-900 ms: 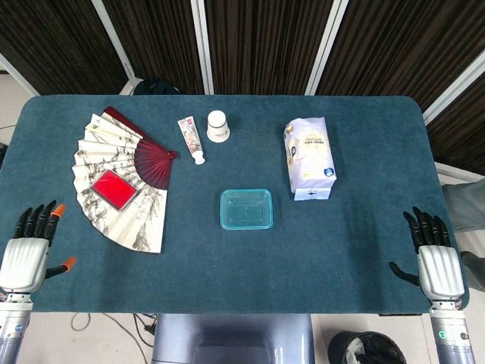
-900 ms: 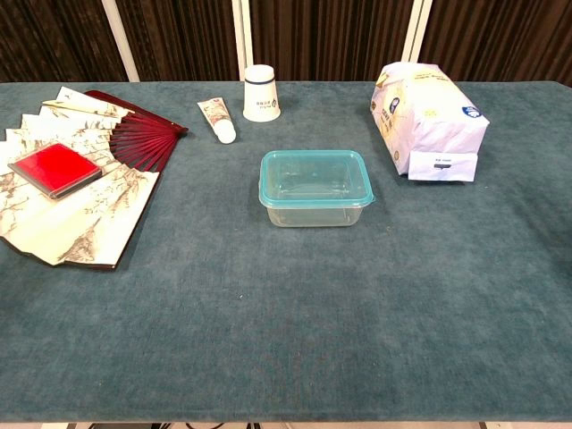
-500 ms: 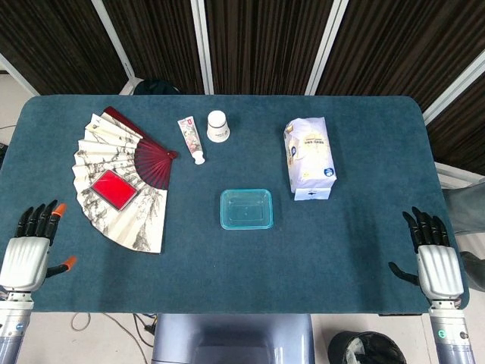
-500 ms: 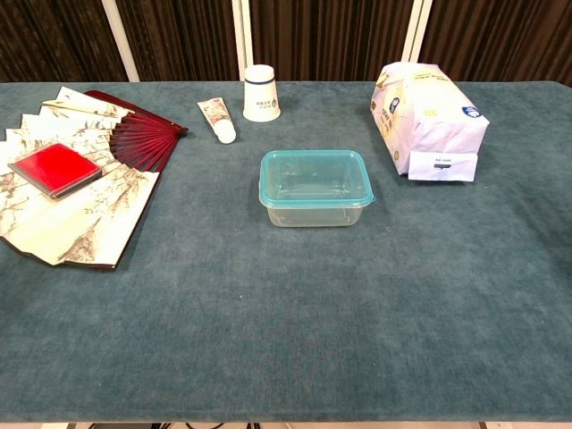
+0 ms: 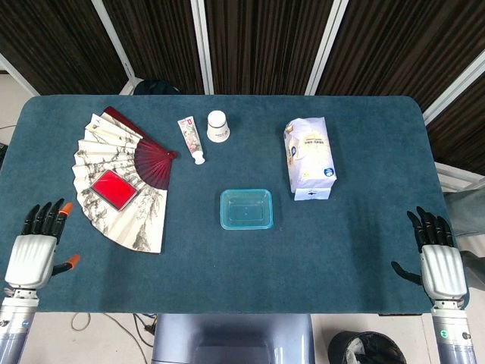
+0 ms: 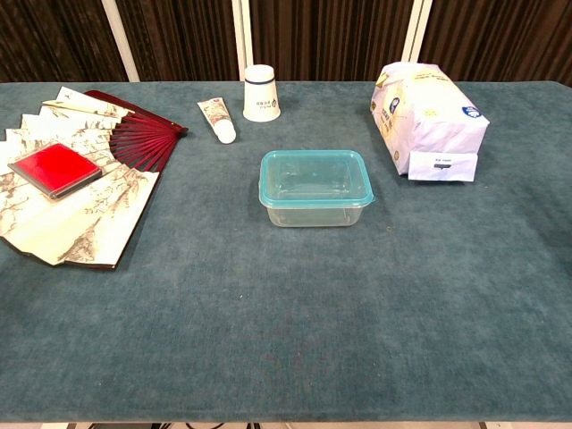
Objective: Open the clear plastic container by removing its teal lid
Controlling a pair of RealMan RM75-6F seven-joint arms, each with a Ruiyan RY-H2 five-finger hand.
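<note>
Near the middle of the teal felt-covered worktop (image 5: 227, 265), in the head view, sits the clear rectangular plastic container (image 5: 246, 209) with its teal lid (image 5: 246, 199) on. Toward the far edge stand a small white paper cup (image 5: 217, 126) and, just beside it, a white tube with a white cap (image 5: 191, 139). A spread paper folding fan with dark red ribs (image 5: 121, 178) lies toward the left edge, a flat red square case (image 5: 114, 189) resting on it. A white plastic bag with blue print (image 5: 309, 158) lies right of the container, apart from it. At the near left corner the left hand (image 5: 34, 254) hovers off the edge, fingers apart, holding nothing. At the near right corner the right hand (image 5: 438, 262) does likewise, spread and empty.

In the chest view neither hand shows. The container (image 6: 315, 201) stands upright mid-worktop, lid (image 6: 315, 176) seated all round its rim. The cup (image 6: 261, 92) and tube (image 6: 217, 119) lie behind it, the fan (image 6: 80, 192) with the case (image 6: 55, 167) at the left edge, the bag (image 6: 429, 121) at the far right.
</note>
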